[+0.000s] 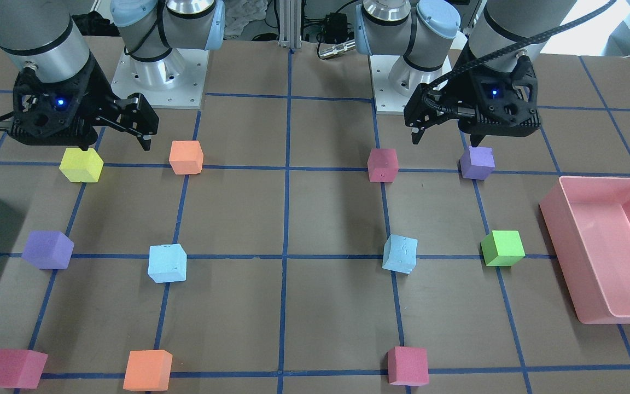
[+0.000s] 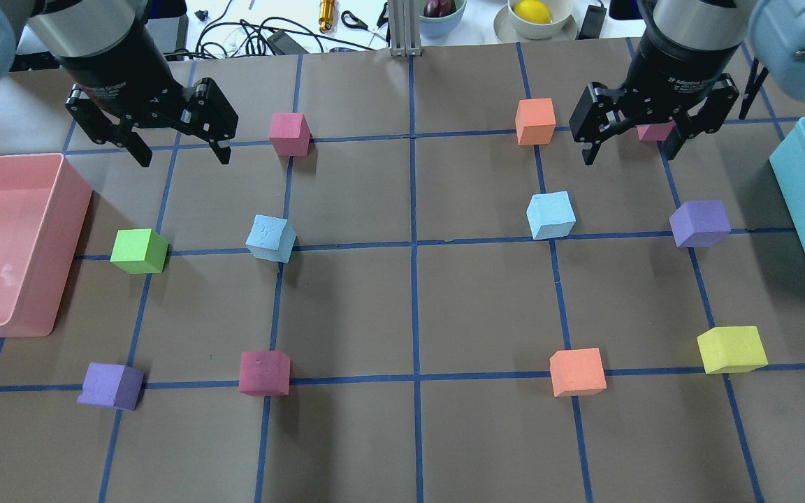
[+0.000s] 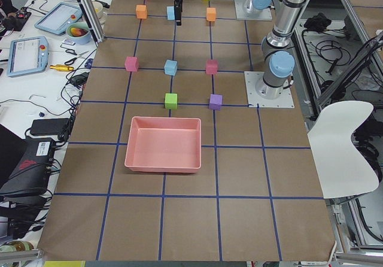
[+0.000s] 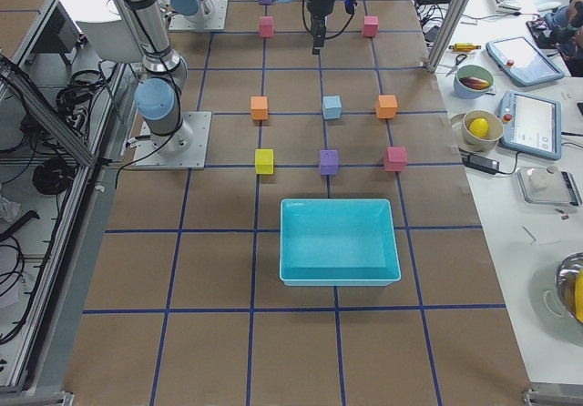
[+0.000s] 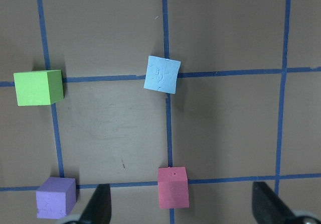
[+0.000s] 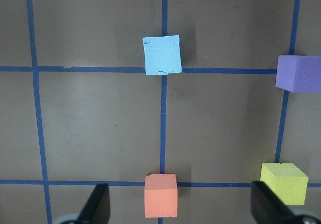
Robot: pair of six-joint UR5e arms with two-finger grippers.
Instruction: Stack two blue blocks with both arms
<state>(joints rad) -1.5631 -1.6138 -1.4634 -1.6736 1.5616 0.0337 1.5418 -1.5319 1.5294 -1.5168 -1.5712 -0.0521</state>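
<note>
Two pale blue blocks lie apart on the table. One (image 2: pixel 271 238) is on my left side and also shows in the left wrist view (image 5: pixel 162 74). The other (image 2: pixel 550 215) is on my right side and also shows in the right wrist view (image 6: pixel 162 54). My left gripper (image 2: pixel 182 150) is open and empty, hovering above the table behind its blue block. My right gripper (image 2: pixel 632 150) is open and empty, hovering behind and to the right of its blue block. In the front-facing view the left gripper (image 1: pixel 446 137) is on the right and the right gripper (image 1: pixel 114 143) on the left.
A pink bin (image 2: pixel 70 265) stands at the left edge, a teal bin (image 2: pixel 794 209) at the right edge. Several other cubes lie on the blue tape grid: green (image 2: pixel 139 251), purple (image 2: pixel 700 223), red (image 2: pixel 265 372), orange (image 2: pixel 577 372), yellow (image 2: pixel 731 348).
</note>
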